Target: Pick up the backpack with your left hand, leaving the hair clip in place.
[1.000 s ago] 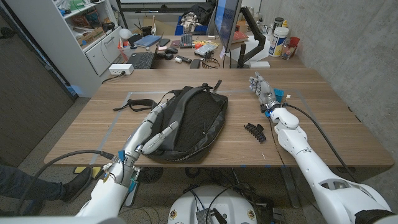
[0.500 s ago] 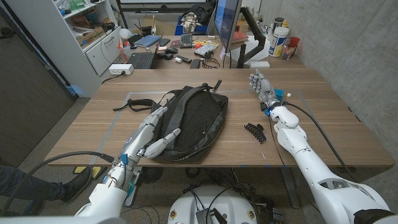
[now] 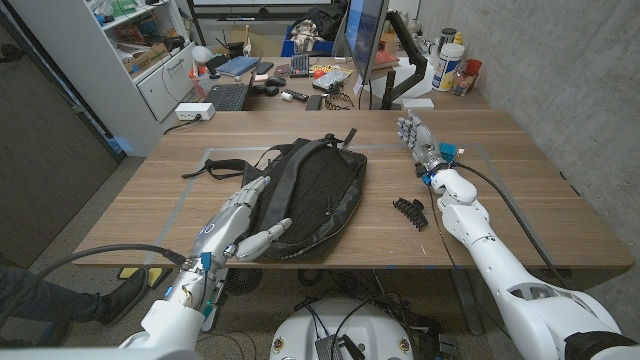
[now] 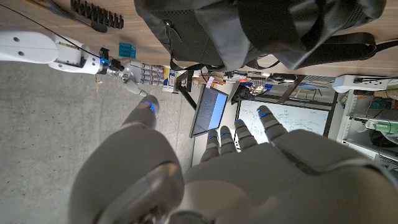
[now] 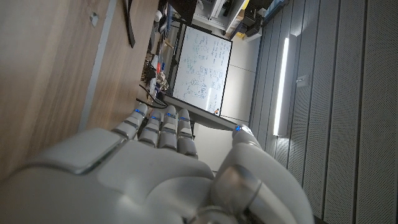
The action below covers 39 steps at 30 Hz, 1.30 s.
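wooden table [image 3: 520,190] bears backpack [image 3: 310,195], its near edge hidden by empty, spread left hand [image 3: 235,225].

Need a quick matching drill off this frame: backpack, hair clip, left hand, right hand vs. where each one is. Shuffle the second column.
Things:
1. backpack
2. hair clip
3. left hand
4. right hand

Places:
A. far right part of the table, holding nothing
B. middle of the table, lying flat
C. at the backpack's near left edge, fingers spread
D. on the wood between the backpack and the right arm

Pairs: 1-B, 2-D, 3-C, 4-A
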Tool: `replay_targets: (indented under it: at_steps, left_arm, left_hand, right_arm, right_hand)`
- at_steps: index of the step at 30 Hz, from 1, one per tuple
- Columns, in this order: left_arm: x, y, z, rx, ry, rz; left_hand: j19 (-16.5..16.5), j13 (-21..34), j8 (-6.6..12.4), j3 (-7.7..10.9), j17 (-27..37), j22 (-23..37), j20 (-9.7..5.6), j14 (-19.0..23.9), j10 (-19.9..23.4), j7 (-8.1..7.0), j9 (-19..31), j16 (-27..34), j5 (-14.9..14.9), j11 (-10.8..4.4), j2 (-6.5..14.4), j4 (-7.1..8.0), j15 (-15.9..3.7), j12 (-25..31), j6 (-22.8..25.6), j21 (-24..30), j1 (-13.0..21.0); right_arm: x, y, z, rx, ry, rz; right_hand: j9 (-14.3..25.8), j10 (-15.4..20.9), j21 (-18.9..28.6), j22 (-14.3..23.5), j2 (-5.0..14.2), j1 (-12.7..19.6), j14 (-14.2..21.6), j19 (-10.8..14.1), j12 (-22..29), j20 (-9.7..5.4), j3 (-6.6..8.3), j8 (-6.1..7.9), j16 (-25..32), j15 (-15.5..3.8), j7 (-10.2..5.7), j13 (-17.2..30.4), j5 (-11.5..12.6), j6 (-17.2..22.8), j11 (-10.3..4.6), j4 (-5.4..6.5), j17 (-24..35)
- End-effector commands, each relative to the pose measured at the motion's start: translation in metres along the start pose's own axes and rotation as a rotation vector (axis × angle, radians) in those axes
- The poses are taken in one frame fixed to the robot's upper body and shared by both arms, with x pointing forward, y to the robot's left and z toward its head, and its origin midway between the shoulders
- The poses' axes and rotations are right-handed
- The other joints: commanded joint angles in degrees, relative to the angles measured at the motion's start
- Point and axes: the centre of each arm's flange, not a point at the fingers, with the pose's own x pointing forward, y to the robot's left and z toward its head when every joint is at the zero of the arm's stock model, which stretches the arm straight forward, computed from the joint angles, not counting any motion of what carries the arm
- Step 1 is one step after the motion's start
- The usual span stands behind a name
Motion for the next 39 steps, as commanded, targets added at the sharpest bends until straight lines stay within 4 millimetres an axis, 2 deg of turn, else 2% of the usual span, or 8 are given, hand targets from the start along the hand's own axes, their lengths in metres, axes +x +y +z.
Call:
replay_targets:
  at_steps: [1,7,22,32,39]
  left_arm:
    - [-0.005,0.006,0.015,0.146,0.01,-0.03]
    - [-0.008,0.012,0.021,0.192,0.013,-0.039]
    - [-0.008,0.018,0.029,0.319,0.079,-0.124]
    - [-0.001,0.014,0.017,0.335,0.103,-0.192]
    - [0.004,0.008,0.016,0.347,0.094,-0.237]
  left_hand:
    - [1.39,0.13,0.13,0.16,0.15,0.17,0.22,0.66,0.0,-0.58,0.29,0.36,0.04,-0.28,-0.09,-0.56,-0.11,0.3,-0.2,0.52,1.23]
    - [2.56,0.15,0.28,0.18,0.15,0.13,0.34,1.17,0.42,-0.91,0.31,0.45,0.03,-0.85,-0.44,-1.18,-0.29,0.46,0.11,0.7,2.31]
    - [3.64,0.18,0.44,-0.05,0.17,0.07,0.51,1.65,0.46,-1.33,0.33,0.46,-0.01,-1.06,-1.15,-1.67,-0.34,0.46,0.59,0.72,3.19]
    - [3.91,0.2,0.5,-0.17,0.19,0.04,0.56,1.73,0.4,-1.57,0.33,0.41,-0.01,-1.3,-1.43,-1.8,-0.37,0.43,0.82,0.64,3.5]
    - [4.07,0.21,0.5,-0.27,0.2,0.03,0.59,1.83,0.47,-1.75,0.34,0.41,0.0,-1.45,-1.62,-1.84,-0.38,0.46,0.91,0.57,3.64]
  right_arm:
    - [0.005,0.004,0.004,0.002,-0.007,0.005]
    - [0.007,0.006,0.005,0.004,-0.009,0.007]
    - [0.01,0.009,0.01,0.017,-0.031,0.004]
    - [0.013,0.012,0.008,0.026,-0.027,0.008]
    - [0.017,0.017,0.009,0.027,-0.029,0.02]
  right_hand:
    - [0.21,0.44,-0.24,0.22,-0.31,0.19,0.33,-0.19,-0.18,-0.09,0.09,-0.2,-0.04,0.06,-0.33,0.27,0.35,-0.06,-0.38,-0.14,0.24]
    - [0.22,0.48,-0.37,0.22,-0.35,0.14,0.28,-0.21,-0.16,-0.01,0.04,-0.19,-0.06,0.09,-0.39,0.28,0.35,-0.08,-0.35,-0.16,0.24]
    - [0.22,0.44,-0.65,0.23,-0.31,0.04,0.37,-0.24,-0.18,0.58,-0.04,-0.17,-0.02,0.22,-0.47,0.29,0.38,-0.12,-0.45,-0.18,0.25]
    - [0.22,0.43,-0.8,0.24,-0.29,0.01,0.38,-0.21,-0.18,0.63,-0.08,-0.17,-0.03,0.24,-0.51,0.29,0.39,-0.15,-0.43,-0.21,0.25]
    - [0.23,0.39,-0.88,0.24,-0.28,-0.03,0.32,-0.14,-0.2,0.88,-0.11,-0.17,-0.05,0.21,-0.52,0.29,0.4,-0.18,-0.44,-0.22,0.25]
